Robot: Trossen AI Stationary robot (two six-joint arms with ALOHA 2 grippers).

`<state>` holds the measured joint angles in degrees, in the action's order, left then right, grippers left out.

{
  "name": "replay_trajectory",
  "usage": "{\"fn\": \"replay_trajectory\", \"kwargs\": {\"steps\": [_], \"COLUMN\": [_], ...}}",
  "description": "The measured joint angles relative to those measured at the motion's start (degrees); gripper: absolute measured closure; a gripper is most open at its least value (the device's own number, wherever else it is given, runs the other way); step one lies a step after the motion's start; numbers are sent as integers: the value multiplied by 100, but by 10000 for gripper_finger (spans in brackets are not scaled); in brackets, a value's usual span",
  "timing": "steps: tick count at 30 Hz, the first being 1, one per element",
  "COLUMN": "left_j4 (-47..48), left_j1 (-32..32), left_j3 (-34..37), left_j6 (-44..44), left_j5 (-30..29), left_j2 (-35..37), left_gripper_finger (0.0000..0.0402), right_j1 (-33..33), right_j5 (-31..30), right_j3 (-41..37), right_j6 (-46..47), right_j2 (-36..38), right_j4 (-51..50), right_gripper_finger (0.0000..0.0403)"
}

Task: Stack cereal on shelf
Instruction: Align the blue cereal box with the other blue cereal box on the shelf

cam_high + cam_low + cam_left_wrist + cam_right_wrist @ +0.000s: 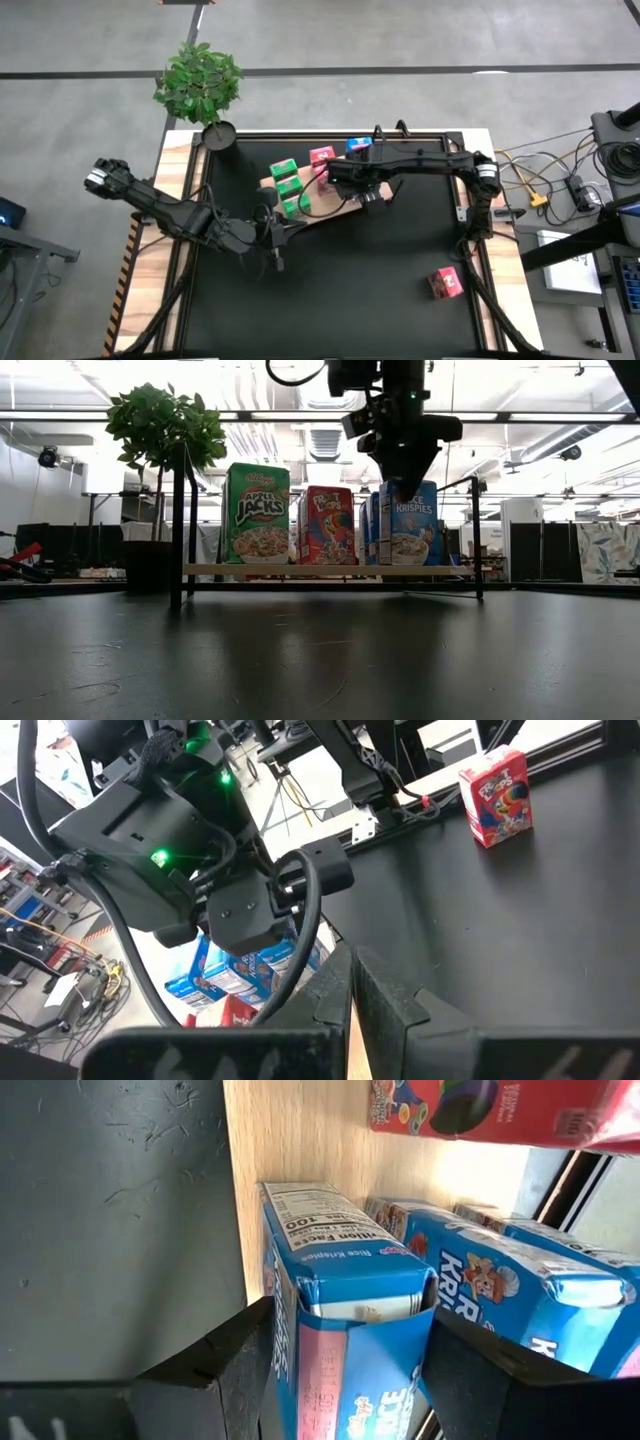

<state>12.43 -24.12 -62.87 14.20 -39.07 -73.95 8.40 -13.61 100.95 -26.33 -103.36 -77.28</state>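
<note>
High view: the flat light-wood shelf board (335, 209) stands on dark legs above the black tabletop mat (380, 290), carrying green cereal boxes (287, 181), pink-red ones (321, 157) and blue ones (358, 146); one pink-red box (445, 283) sits well apart on the mat. The right gripper (345, 1350) clasps a blue Rice Krispies box (340, 1315) over the board, beside the other blue boxes. The left gripper (277, 238) waits near the board's edge; I cannot tell its finger state.
</note>
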Motion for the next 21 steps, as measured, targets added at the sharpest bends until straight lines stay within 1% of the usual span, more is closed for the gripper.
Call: {"fn": "replay_trajectory", "kwargs": {"steps": [7,13,18,21], "left_j4": [0,0,0,0], "left_j1": [0,0,0,0], "left_j3": [0,1,0,0], "left_j6": [-6,-7,-9,-9], "left_j5": [0,1,2,2], "left_j2": [0,0,0,0], "left_gripper_finger": [402,402,402,402], "right_j1": [0,-27,-39,-39], "right_j5": [2,6,255,408], "right_j3": [21,424,806,866], "right_j6": [163,323,321,299], "right_j2": [90,93,95,99], "right_j4": [-69,-195,-115,236], "right_gripper_finger": [186,186,186,191]}}
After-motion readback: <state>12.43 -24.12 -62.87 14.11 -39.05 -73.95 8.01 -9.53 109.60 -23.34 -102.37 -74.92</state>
